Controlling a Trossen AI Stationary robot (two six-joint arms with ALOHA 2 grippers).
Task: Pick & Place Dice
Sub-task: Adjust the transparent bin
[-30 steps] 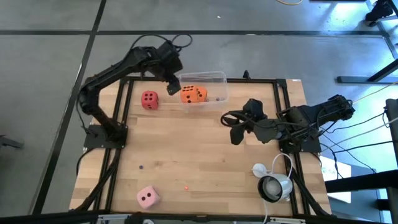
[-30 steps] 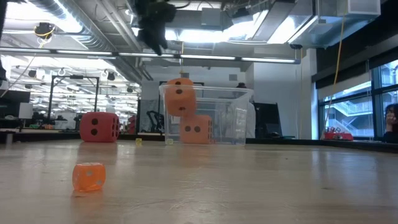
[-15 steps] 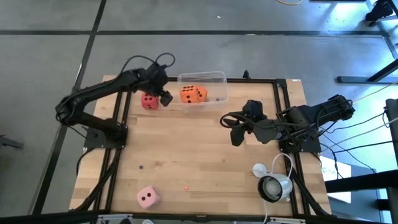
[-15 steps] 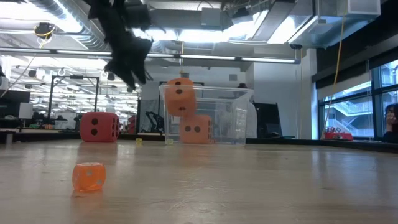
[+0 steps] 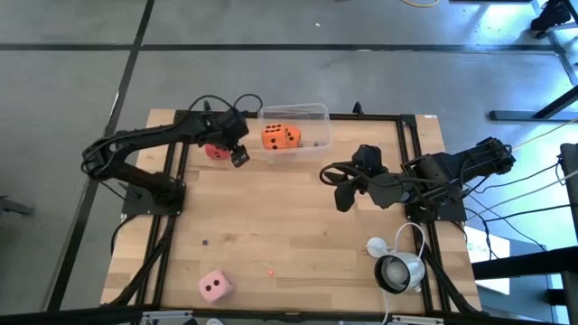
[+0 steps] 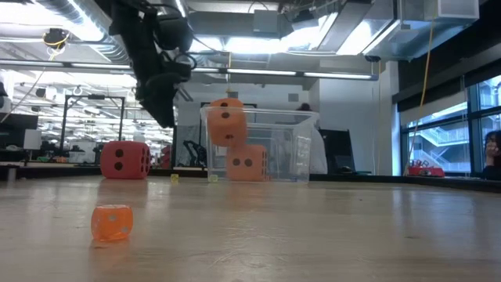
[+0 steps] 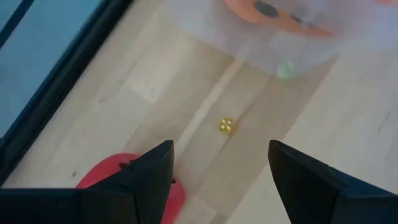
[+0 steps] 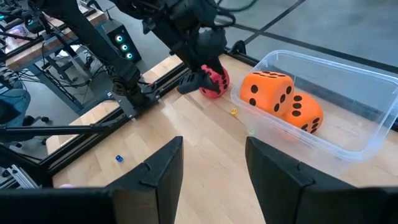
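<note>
A red die (image 5: 215, 150) rests on the table at the far left, also in the low view (image 6: 125, 160). Two orange dice (image 5: 281, 137) lie in a clear plastic bin (image 5: 316, 116), one leaning on the other (image 6: 228, 121). A pale pink die (image 5: 214, 287) sits near the front edge. My left gripper (image 5: 237, 155) is open, hanging just above and to the right of the red die (image 7: 109, 180), touching nothing. My right gripper (image 5: 341, 187) is open and empty at mid-right.
A tiny yellow die (image 7: 226, 126) lies between the red die and the bin. A small orange cube (image 6: 112, 222) sits close to the low camera. A white lamp-like device with a cable (image 5: 397, 269) stands at the front right. Black frame rails (image 5: 177, 153) run along the table's sides.
My left gripper has gone from beside the bin toward the table's left and near edges and come down toward the red die, staying open. The dice have not moved.
</note>
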